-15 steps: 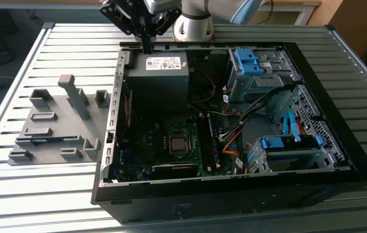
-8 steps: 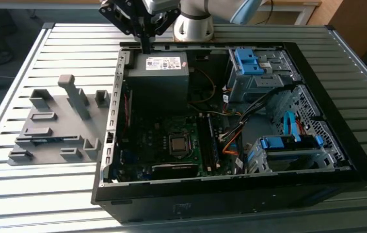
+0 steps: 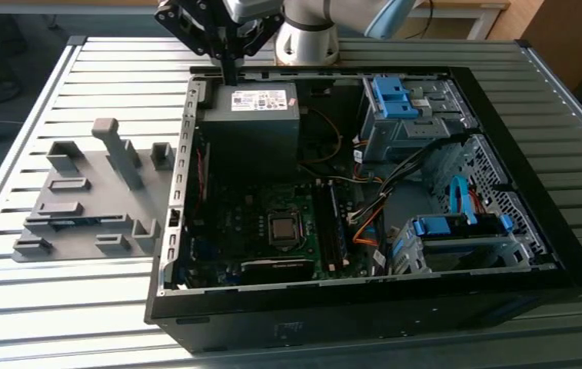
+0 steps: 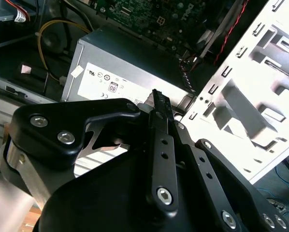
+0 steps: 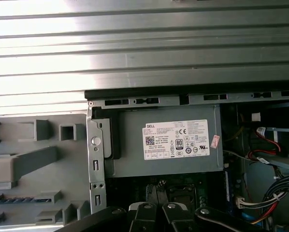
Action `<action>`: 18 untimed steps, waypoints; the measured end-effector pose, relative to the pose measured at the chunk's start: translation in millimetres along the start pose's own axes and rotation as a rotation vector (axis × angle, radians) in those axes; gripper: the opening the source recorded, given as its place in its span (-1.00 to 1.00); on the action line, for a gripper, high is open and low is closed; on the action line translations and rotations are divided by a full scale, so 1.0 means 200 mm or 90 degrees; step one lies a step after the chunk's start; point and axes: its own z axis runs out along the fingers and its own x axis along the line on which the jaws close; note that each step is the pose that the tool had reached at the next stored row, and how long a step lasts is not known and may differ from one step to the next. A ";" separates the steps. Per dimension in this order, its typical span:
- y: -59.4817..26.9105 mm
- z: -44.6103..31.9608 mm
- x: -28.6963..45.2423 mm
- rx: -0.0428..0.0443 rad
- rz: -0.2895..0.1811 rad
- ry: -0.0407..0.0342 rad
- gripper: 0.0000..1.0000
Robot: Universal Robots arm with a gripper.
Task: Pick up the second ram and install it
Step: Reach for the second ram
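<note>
The gripper [image 3: 231,75] is hanging over the far edge of the open computer case [image 3: 321,327], just above the grey power supply [image 3: 254,115]. In the second wrist view its black fingers [image 4: 160,125] are lying drawn together to a narrow tip, and nothing is showing between them.

The second ram [image 3: 63,224] is lying well apart from the gripper. It is standing on its long edge in a slot of the grey holder tray [image 3: 106,192], near the tray's corner at the exterior view's lower left. The tray is sitting on the slatted metal table [image 3: 65,307], touching the case's side wall. In the first wrist view the stick [image 5: 23,199] is showing as a dark strip with blue marks.

It is looking light, thin and stiff, but fragile: chips and edge contacts are likely resenting pressure or twisting. Pinching it across the flat faces near mid-length, clear of the contact edge, is seeming the safest hold. The narrow board is probably offering little margin for tilt.
</note>
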 end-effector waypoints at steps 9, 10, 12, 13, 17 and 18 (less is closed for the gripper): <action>-0.001 0.000 0.012 0.0000 0.000 0.0000 -0.79; -0.001 0.000 0.014 0.0000 0.000 0.0000 -0.79; -0.001 0.000 0.016 0.0000 0.000 0.0000 -0.79; -0.001 0.000 0.017 0.0000 0.000 0.0000 -0.79; -0.002 0.000 0.022 0.0000 0.000 0.0000 -0.79; -0.002 -0.001 0.023 0.0000 0.000 0.0000 -0.79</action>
